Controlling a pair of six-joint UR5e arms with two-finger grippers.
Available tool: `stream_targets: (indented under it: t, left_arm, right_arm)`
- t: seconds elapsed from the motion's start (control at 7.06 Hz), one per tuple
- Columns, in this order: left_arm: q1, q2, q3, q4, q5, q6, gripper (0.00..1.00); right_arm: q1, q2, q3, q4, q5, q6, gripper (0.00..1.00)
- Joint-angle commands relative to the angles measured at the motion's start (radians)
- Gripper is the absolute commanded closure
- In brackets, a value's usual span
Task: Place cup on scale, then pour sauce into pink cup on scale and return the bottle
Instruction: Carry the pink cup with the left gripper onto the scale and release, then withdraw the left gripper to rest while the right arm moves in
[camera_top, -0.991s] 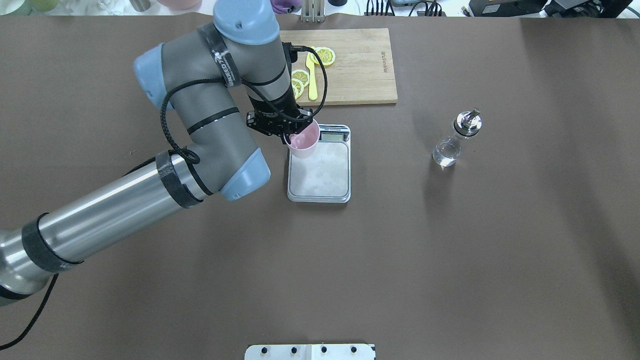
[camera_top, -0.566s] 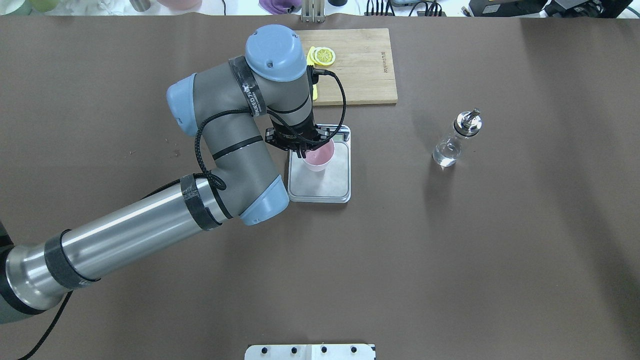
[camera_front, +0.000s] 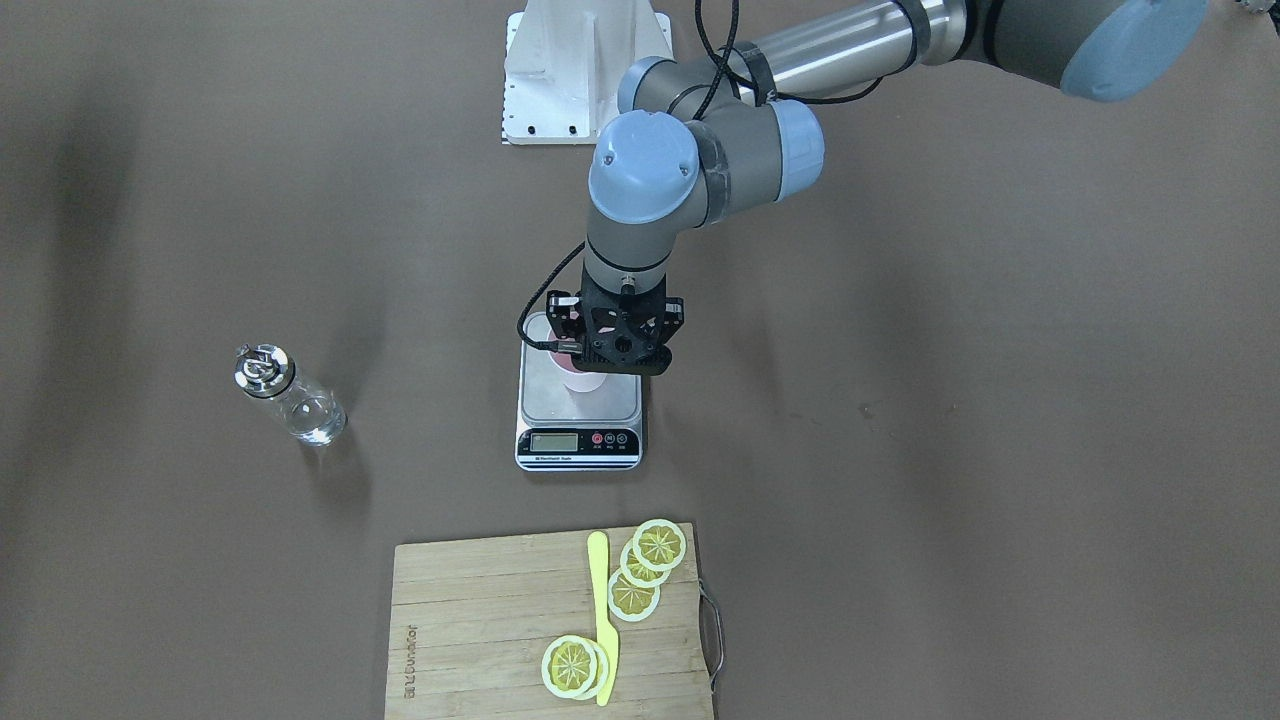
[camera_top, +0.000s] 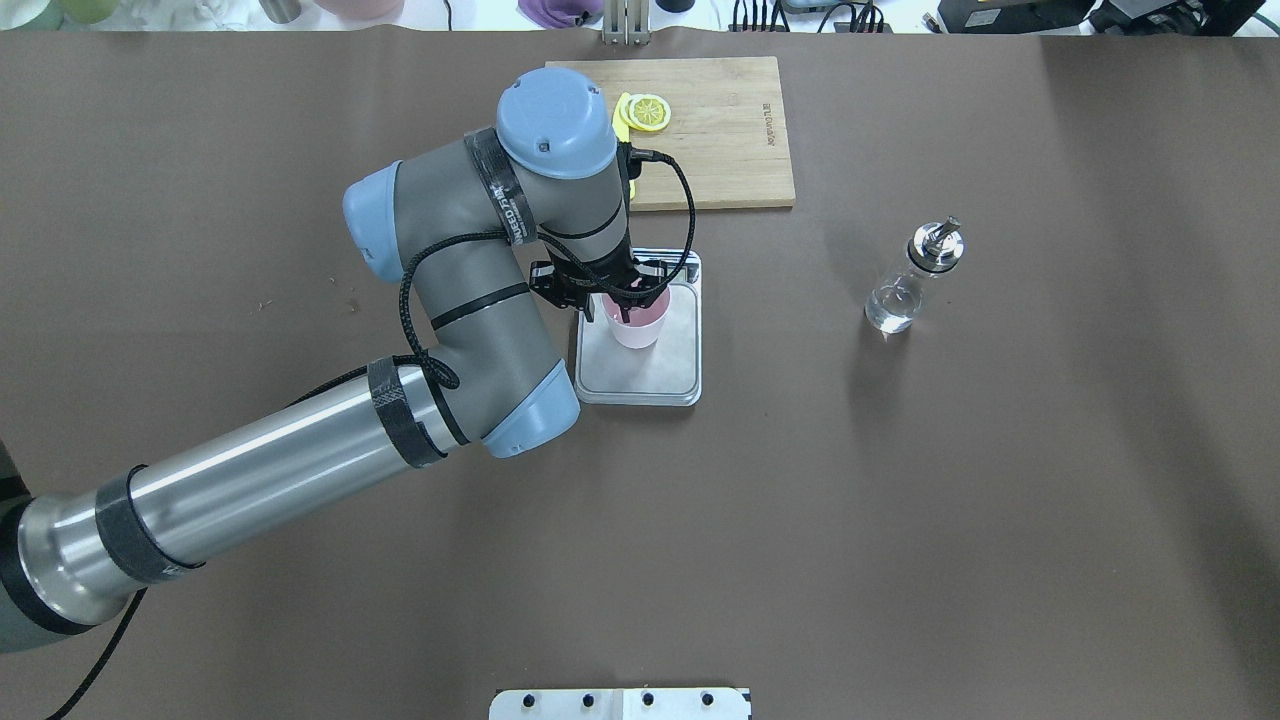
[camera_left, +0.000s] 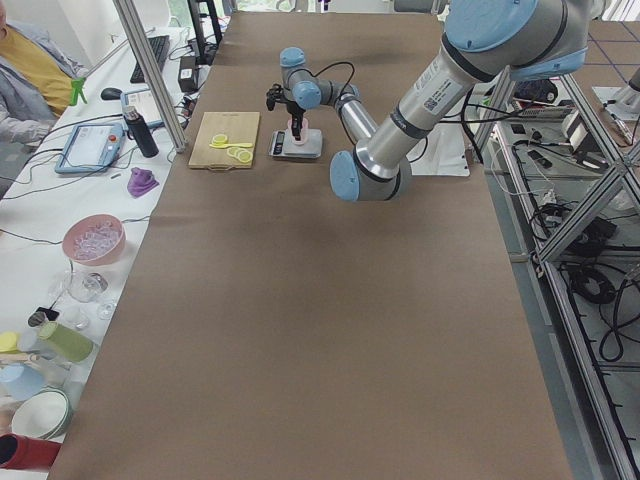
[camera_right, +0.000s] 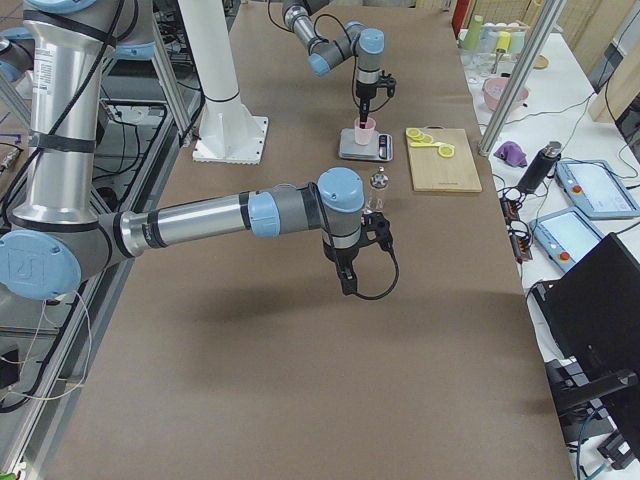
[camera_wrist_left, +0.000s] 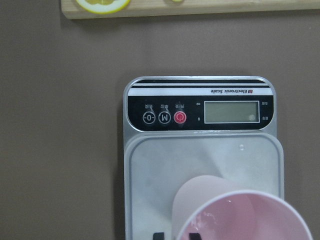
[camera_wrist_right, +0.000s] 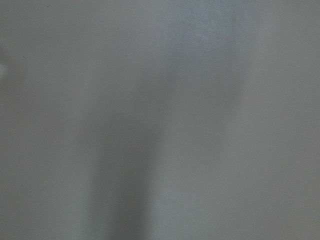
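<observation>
Here the cup (camera_top: 638, 325) sits upright on the scale (camera_top: 650, 372) on the worktop (camera_top: 900, 500); the left pincer is opening at its rim to release it. The right pincer (camera_right: 347, 283) is empty above the worktop; whether it is open or closed cannot be told.

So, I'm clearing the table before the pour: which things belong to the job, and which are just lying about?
Job: pale pink plastic cup; silver-topped rectangular kitchen scale; clear glass bottle with metal spout.
Lying about: wooden cutting board; yellow lemon slices; slim yellow knife.
</observation>
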Motion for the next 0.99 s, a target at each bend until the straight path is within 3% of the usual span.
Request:
stream_targets:
  t: [0.0, 0.14, 0.28, 0.42, 0.71, 0.85]
  left_arm:
    - [-0.087, 0.042, -0.087, 0.021, -0.089, 0.005, 0.02]
    - [-0.156, 0.144, -0.242, 0.066, -0.15, 0.017, 0.02]
    - [-0.202, 0.279, -0.398, 0.073, -0.169, 0.085, 0.02]
    - [-0.254, 0.371, -0.478, 0.073, -0.178, 0.103, 0.02]
    - [-0.371, 0.461, -0.505, 0.074, -0.232, 0.19, 0.02]
    - [-0.395, 0.478, -0.504, 0.074, -0.235, 0.216, 0.02]
  right_arm:
    - [-0.012, 0.004, 0.036, -0.001, 0.02, 0.003, 0.0]
    - [-0.018, 0.004, 0.037, 0.003, 0.083, 0.003, 0.0]
    - [-0.025, 0.005, 0.05, 0.004, 0.088, 0.0, 0.0]
    - [-0.096, 0.005, 0.05, 0.086, 0.077, 0.006, 0.0]
    - [-0.115, -0.083, 0.063, 0.236, 0.12, 0.012, 0.0]
    - [-0.115, -0.172, 0.062, 0.479, 0.111, 0.017, 0.0]
